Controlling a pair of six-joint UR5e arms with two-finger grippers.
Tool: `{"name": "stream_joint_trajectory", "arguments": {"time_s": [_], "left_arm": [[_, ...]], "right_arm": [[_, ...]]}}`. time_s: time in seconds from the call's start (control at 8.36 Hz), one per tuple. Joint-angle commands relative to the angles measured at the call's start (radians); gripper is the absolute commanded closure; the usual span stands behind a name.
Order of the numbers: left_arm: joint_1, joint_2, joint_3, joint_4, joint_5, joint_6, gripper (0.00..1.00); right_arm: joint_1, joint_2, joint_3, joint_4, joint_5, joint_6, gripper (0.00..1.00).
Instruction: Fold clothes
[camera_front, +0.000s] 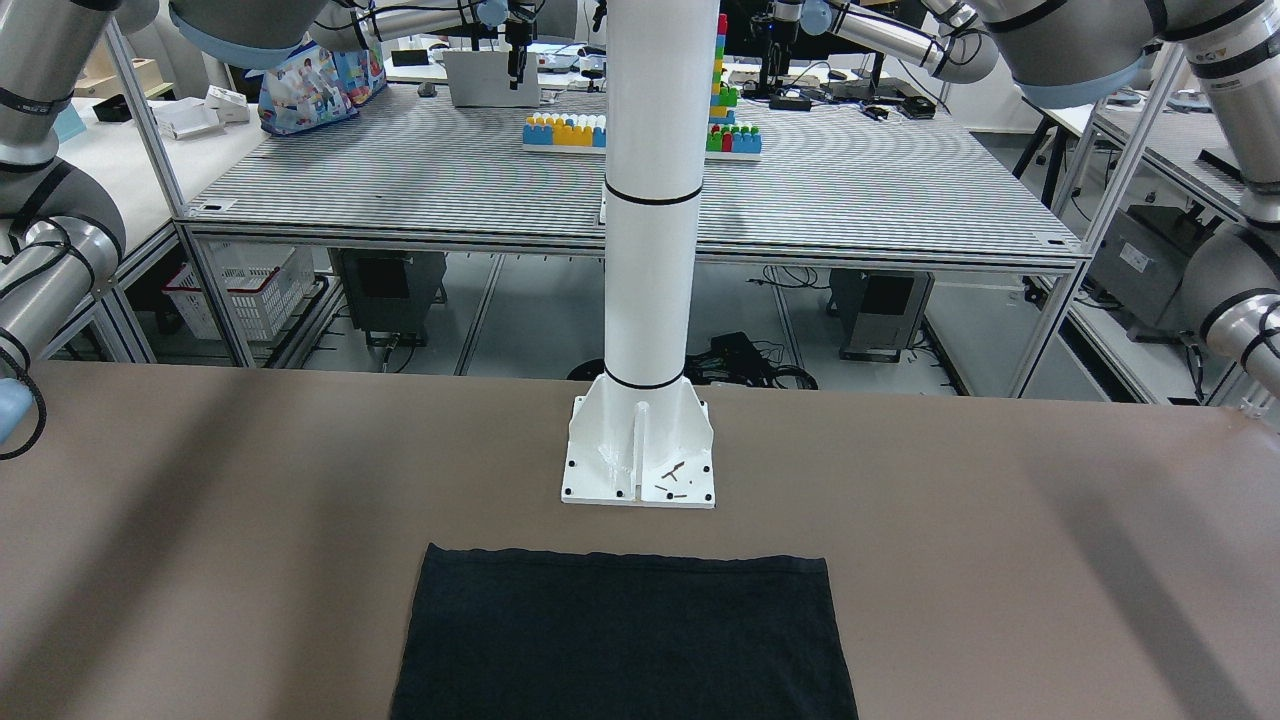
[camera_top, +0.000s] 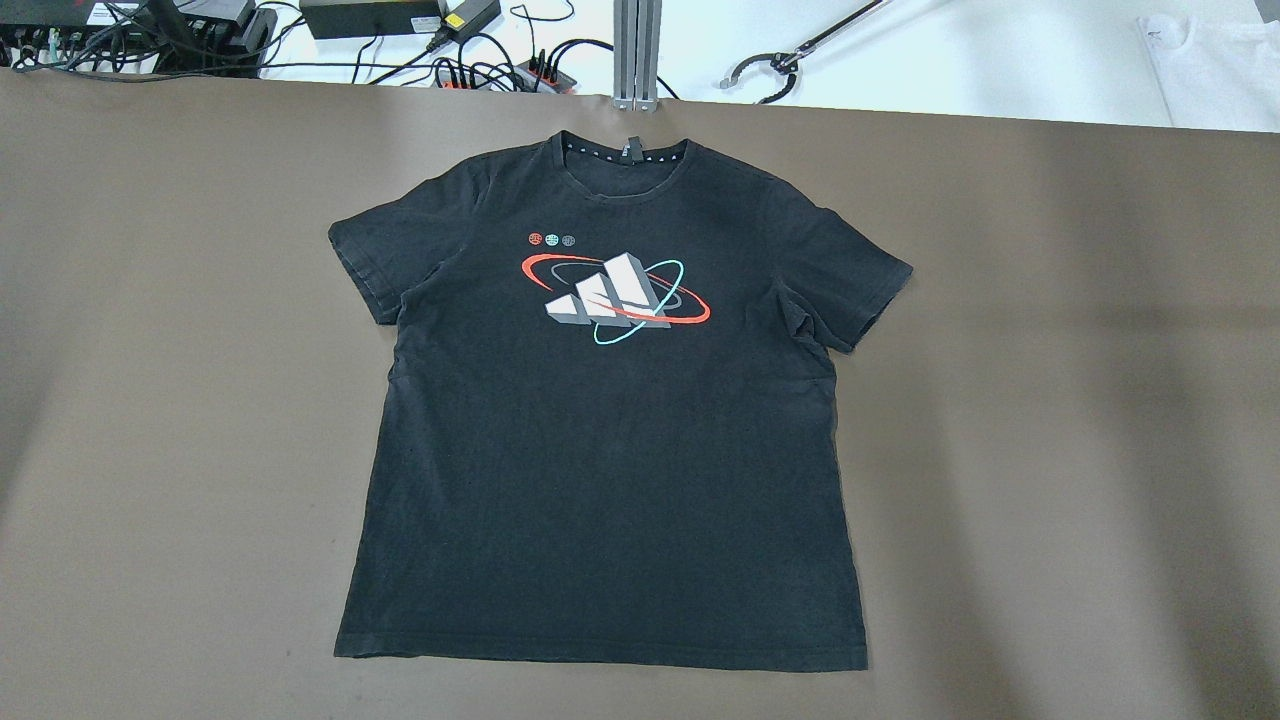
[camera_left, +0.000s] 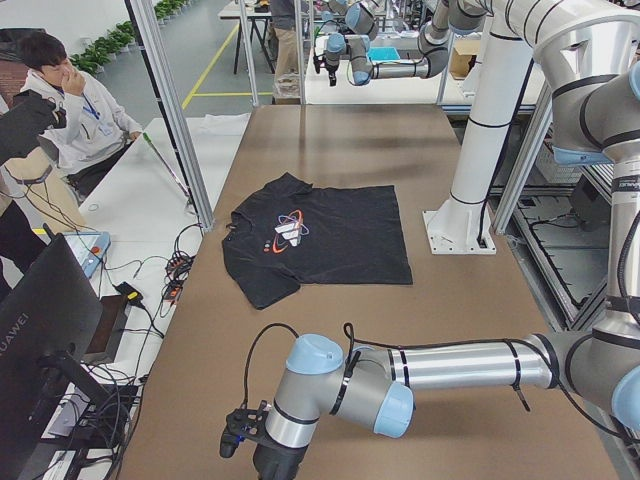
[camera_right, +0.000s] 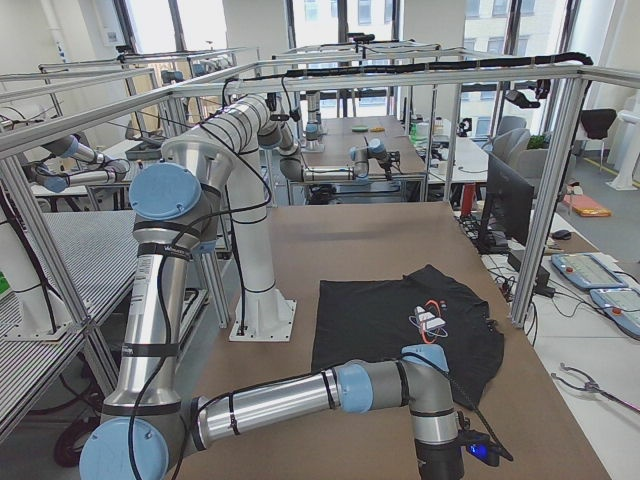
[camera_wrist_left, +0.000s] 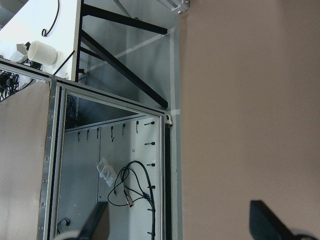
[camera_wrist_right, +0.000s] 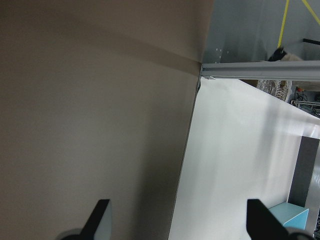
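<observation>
The left tool (camera_wrist_left: 180, 227) is closest, its two fingers spread wide with nothing between them, hanging past the tabletop's (camera_top: 1050, 400) 9 o'clock end. The right tool (camera_wrist_right: 177, 222) is just as wide open and empty, over the 3 o'clock edge. Both are well apart from the black T-shirt (camera_top: 600, 450).

The shirt lies flat and face up at the middle of the tabletop, collar toward 12 o'clock, hem toward 6 o'clock near the white pillar (camera_front: 650, 250). Its sleeves are spread toward 10 and 2 o'clock. I see no fold in it anywhere, so I judge the job not yet begun: sleeves, sides and the final halving are all left to do.

By my count there is one T-shirt with one printed logo (camera_top: 615, 300), two sleeves, two tools, one pillar and one seated person (camera_left: 70, 100) beyond the 12 o'clock edge.
</observation>
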Motion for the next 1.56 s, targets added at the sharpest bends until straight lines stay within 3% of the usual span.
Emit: {"name": "stream_joint_trajectory", "arguments": {"time_s": [0.0, 0.48, 0.72, 0.84, 1.08, 1.32, 1.44], "left_arm": [[0.001, -0.001, -0.003, 0.000, -0.001, 0.000, 0.00], [0.001, 0.000, -0.001, -0.101, -0.116, -0.001, 0.00], [0.006, -0.027, 0.002, -0.146, -0.127, -0.002, 0.00], [0.011, -0.021, 0.009, -0.231, -0.156, -0.006, 0.00], [0.020, -0.038, 0.020, -0.245, -0.156, 0.005, 0.00], [0.092, -0.081, 0.023, -0.247, -0.155, -0.006, 0.00], [0.139, -0.128, 0.037, -0.246, -0.159, -0.008, 0.00]], "right_arm": [[-0.002, 0.002, 0.000, 0.001, 0.000, 0.001, 0.05], [-0.025, -0.006, 0.034, 0.140, 0.005, -0.001, 0.05], [-0.042, -0.014, 0.031, 0.238, 0.008, 0.006, 0.05], [-0.042, -0.017, 0.031, 0.240, 0.005, 0.000, 0.05], [-0.045, -0.017, 0.033, 0.290, 0.008, 0.003, 0.05], [-0.107, -0.017, 0.011, 0.384, 0.009, 0.036, 0.06], [-0.149, 0.051, -0.057, 0.407, 0.011, 0.117, 0.06]]}}
